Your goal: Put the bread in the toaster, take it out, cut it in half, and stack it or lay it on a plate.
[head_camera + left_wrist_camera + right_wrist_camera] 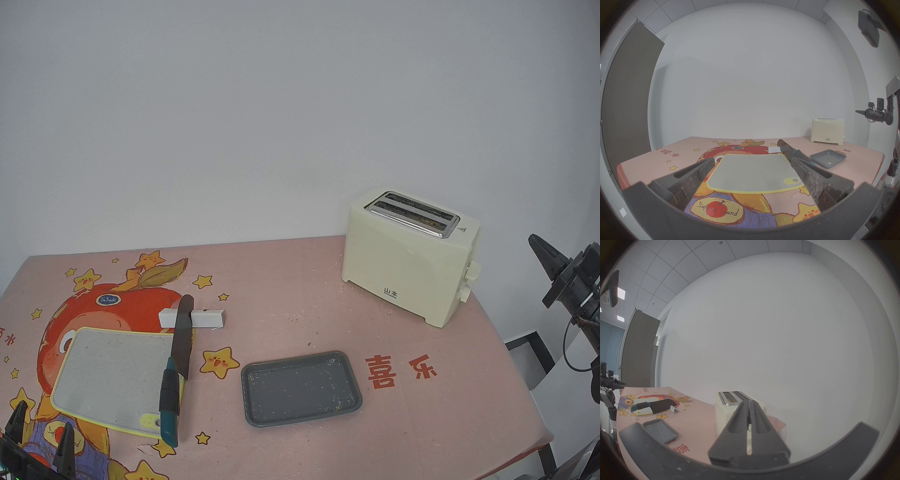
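A cream toaster (409, 256) stands at the table's back right; its two top slots (412, 214) show dark metal, with a bit of brown bread down in the front one. A dark grey plate (301, 387), a shallow tray dotted with crumbs, lies mid-table near the front. A grey cutting board (112, 378) with a yellow rim lies front left. A teal-handled knife (175, 369) lies along its right edge, blade tip propped on a white rest (190, 317). My left gripper (44, 417) hangs open just off the table's front-left corner, facing the board (750, 172). My right gripper (542, 250) is shut on nothing, off the table's right edge, level with the toaster (728, 415).
The pink patterned tablecloth (300, 300) is bare between the board, the tray and the toaster. A white wall runs close behind the table. A dark chair frame (531, 353) stands off the right edge, below my right arm.
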Tool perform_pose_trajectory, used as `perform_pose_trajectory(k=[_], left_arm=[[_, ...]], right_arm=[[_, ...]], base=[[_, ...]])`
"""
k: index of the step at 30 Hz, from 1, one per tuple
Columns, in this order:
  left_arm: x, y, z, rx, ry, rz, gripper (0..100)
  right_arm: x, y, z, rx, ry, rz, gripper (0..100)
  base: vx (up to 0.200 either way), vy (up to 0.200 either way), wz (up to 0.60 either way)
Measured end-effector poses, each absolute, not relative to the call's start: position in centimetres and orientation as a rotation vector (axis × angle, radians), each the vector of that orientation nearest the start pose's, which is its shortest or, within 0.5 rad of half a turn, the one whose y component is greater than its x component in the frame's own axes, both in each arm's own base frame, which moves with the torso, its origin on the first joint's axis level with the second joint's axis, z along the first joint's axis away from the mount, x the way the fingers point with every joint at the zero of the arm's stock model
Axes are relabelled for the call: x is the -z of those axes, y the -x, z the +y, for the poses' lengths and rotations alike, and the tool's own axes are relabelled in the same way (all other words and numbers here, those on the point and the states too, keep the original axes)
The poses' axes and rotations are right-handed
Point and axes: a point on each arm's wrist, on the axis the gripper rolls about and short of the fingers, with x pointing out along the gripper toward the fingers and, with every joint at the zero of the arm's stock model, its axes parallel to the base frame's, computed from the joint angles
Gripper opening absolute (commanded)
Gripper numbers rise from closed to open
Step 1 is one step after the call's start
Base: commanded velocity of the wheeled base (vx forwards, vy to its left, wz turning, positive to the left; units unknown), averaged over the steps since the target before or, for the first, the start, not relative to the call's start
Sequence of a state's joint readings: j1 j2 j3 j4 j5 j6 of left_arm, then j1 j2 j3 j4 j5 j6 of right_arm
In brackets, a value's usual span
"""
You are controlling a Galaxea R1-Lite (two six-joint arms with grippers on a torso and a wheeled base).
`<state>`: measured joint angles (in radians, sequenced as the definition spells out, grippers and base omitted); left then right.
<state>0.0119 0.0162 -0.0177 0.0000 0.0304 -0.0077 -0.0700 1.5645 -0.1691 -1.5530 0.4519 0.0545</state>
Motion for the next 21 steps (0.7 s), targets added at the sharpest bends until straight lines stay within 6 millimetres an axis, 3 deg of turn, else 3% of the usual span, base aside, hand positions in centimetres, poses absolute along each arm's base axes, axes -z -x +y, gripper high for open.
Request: perform_pose_trajectory(k=[21], left_arm=[[-8.07,2.29,0.04,-0.042,0.007,-0.002,100]], right_arm=[[-15.49,-19.88,-0.28,-0.393,-0.012,-0.134,0]], base=[[0.000,0.000,0.00]])
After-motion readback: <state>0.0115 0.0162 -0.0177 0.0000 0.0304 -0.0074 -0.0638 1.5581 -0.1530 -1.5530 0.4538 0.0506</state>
